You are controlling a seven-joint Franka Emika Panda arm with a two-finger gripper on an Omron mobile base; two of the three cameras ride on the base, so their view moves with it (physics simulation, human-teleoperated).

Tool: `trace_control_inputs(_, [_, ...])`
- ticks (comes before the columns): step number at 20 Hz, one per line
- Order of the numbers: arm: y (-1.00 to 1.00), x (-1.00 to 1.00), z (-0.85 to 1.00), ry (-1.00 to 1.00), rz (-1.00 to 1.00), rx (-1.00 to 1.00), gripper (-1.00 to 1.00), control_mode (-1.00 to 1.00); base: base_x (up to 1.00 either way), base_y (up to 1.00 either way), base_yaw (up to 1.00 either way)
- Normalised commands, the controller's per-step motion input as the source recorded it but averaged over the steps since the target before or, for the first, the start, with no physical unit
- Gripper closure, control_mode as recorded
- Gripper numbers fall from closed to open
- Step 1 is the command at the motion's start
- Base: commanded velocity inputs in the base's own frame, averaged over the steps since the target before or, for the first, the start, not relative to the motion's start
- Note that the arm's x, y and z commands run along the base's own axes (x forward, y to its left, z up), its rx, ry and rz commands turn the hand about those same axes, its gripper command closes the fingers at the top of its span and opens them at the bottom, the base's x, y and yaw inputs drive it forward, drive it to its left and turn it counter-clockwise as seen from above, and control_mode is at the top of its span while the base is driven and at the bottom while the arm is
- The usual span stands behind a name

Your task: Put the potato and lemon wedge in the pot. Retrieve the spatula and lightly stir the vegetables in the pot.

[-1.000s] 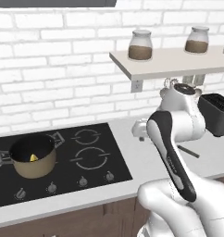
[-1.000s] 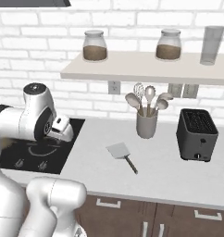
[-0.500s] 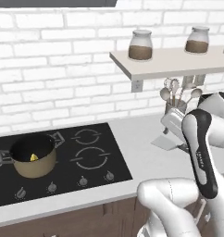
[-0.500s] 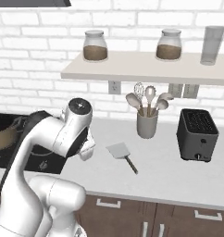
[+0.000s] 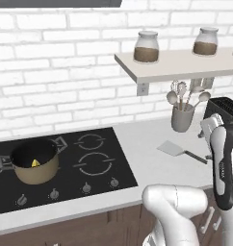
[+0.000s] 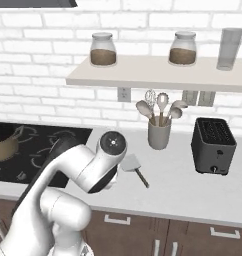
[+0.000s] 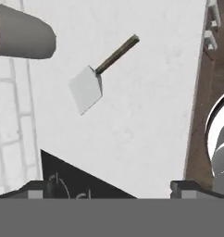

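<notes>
Grey spatula [image 7: 88, 88] flat on the table [image 7: 146, 102]; our gripper [image 7: 109, 187] hovers wide open, empty. We risk pushing the thin blade sideways, missing its handle.

Swung away from the black hob [image 5: 65, 168] and rightward across the white worktop [image 5: 147, 149], white arm now over the flat grey spatula with dark handle [image 7: 97, 76]. Fingers [image 7: 37, 190] brought above it, spread wide, nothing between them.

arm [image 6: 88, 170]: glossy white rounded shells | dark joints | round grey cap
</notes>
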Motion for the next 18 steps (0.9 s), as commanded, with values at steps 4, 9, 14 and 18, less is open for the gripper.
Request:
trace_control_inputs(4, [-0.93, 0.0, -0.01, 0.33, -0.48, 0.38, -1.0, -1.0, 0.0, 0.0, 0.0])
trace_control_inputs(9, [-0.82, 0.0, -0.11, 0.33, -0.23, 0.43, -1.0, -1.0, 0.0, 0.0, 0.0])
trace_control_inputs(14, [-0.55, 0.07, -0.47, 0.08, -0.01, 0.42, -1.0, -1.0, 0.0, 0.0, 0.0])
trace_control_inputs(18, [-0.06, 0.25, -0.5, 0.0, -0.06, 0.26, -1.0, -1.0, 0.0, 0.0, 0.0])
